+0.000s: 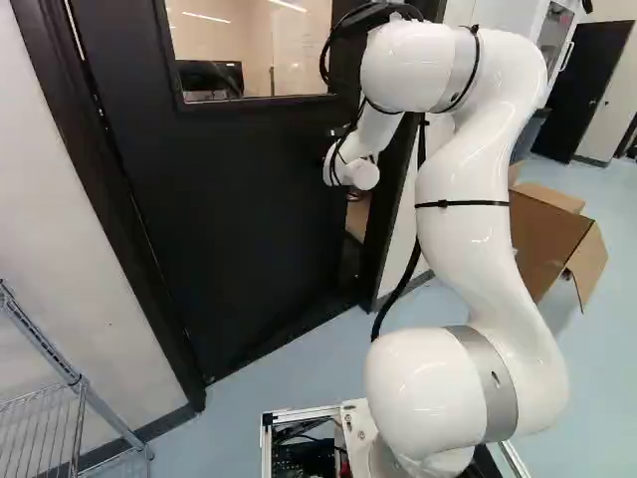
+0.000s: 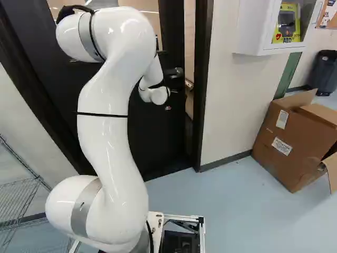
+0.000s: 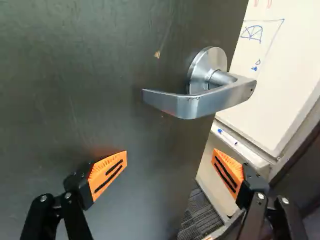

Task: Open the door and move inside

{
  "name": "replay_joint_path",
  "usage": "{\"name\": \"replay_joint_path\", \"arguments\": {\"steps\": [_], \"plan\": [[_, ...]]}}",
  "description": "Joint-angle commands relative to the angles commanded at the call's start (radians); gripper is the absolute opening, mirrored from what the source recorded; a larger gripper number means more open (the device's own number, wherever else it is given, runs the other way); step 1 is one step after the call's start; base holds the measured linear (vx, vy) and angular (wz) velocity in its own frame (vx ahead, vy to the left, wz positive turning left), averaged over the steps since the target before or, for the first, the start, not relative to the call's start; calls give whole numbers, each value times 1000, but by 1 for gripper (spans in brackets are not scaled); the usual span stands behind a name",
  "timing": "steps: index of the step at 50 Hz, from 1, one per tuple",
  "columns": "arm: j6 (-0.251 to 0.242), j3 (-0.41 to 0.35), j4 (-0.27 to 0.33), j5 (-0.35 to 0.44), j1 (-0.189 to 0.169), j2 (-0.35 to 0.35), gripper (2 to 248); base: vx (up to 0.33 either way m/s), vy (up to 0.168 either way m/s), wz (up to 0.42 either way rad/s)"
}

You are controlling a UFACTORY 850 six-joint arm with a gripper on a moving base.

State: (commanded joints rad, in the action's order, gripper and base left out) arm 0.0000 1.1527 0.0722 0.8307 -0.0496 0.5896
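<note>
The grey metal lever handle (image 3: 200, 103), a smooth, angular bar on a round rose, sits ahead of the hand (image 1: 355, 195), its long axis running nearly level across the door (image 3: 75, 85) and its free end pointing away from the open edge. The door, dark and faintly scuffed, stands ajar with a whiteboard (image 3: 295, 65) showing past it. The hand is spread wide, its wedge-shaped orange pads (image 3: 106, 174) ribbed.

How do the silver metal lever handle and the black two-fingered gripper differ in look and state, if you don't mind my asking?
The silver metal lever handle is one smooth bar; the black gripper has two fingers with orange pads. The handle is mounted on the black door, while the gripper stands open, holding nothing. In the wrist view, both appear near the door's edge.
</note>
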Motion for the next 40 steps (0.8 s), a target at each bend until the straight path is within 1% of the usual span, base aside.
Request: {"name": "replay_joint_path", "arguments": {"steps": [12,19,31,40], "plan": [[0,60,0,0,25,45,247,0,0,0],[0,75,0,0,32,56,247,0,0,0],[0,77,0,0,34,57,247,0,0,0],[0,39,0,0,34,29,247,0,0,0]]}}
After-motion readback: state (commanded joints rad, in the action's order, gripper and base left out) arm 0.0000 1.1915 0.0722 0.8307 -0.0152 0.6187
